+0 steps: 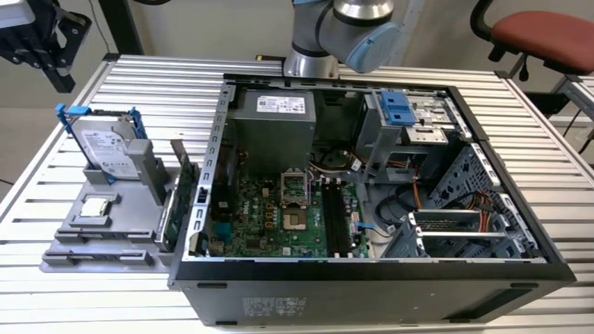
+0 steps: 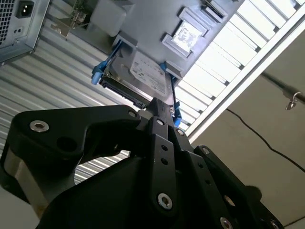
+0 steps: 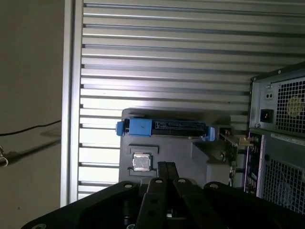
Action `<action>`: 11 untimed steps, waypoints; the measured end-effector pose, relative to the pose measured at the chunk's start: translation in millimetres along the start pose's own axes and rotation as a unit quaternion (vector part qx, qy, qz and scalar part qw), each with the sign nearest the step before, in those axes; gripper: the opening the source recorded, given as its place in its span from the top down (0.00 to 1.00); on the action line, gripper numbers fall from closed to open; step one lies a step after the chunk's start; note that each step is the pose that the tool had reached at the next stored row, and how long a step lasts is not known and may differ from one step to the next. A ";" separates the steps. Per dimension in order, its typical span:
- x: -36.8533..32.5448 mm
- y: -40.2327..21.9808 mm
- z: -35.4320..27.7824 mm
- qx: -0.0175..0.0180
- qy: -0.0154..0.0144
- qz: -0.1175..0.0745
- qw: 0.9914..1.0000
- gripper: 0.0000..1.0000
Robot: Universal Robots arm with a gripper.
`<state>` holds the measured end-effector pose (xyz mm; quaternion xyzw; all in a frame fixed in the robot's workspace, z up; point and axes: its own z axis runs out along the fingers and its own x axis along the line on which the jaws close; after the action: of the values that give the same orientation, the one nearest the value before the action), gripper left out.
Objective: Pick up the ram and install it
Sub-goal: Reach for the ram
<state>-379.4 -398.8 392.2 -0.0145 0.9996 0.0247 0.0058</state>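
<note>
1. The tool (image 1: 63, 83) hangs above the far corner of the table (image 1: 167, 76), at the exterior view's left. It is well apart from the open computer case (image 1: 371, 278).
2. In both wrist views its two black fingers (image 3: 162, 167) sit together at the tips, and nothing is held between them (image 2: 159, 109).
3. Below the tool and toward the case, a grey holder (image 1: 121, 236) lies flat on the table.
4. A silver hard drive (image 1: 107, 149) with blue brackets stands in the holder. It is the thing nearest the tool's tips in the second wrist view (image 3: 164, 128) (image 2: 143, 76).
5. A small square processor chip (image 1: 94, 207) lies in the holder, just beside the drive.
6. The ram (image 1: 168, 221) appears to stand on edge in the holder's long slots beyond the chip, as a thin dark stick. It is farther from the tool than the drive.
7. A larger green card (image 1: 186, 188) stands in the holder's side nearest the case.
8. Inside the case, the long black memory slots (image 1: 336, 219) lie on the green motherboard (image 1: 269, 223), well apart from the tool.
</note>
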 end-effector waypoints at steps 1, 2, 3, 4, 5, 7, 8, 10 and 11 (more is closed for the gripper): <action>0.0 0.0 0.0 0.000 0.000 0.000 1.000 1.00; 0.0 0.0 0.0 0.000 0.000 0.000 1.000 1.00; 0.1 -0.1 -0.1 0.000 0.000 0.000 1.000 1.00; 0.2 -0.8 -0.1 0.000 0.000 0.000 1.000 1.00; 0.2 -1.5 -0.1 0.000 0.000 0.000 1.000 1.00; 0.2 -3.6 -0.2 0.000 0.000 0.000 1.000 1.00; 0.2 -4.8 -0.2 0.000 0.000 0.000 1.000 1.00; 0.3 -7.1 -0.3 0.000 0.000 0.000 1.000 1.00; 0.3 -8.3 -0.4 0.000 0.000 0.000 1.000 1.00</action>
<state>-379.5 -407.2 392.1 -0.0143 0.9996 0.0246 0.0058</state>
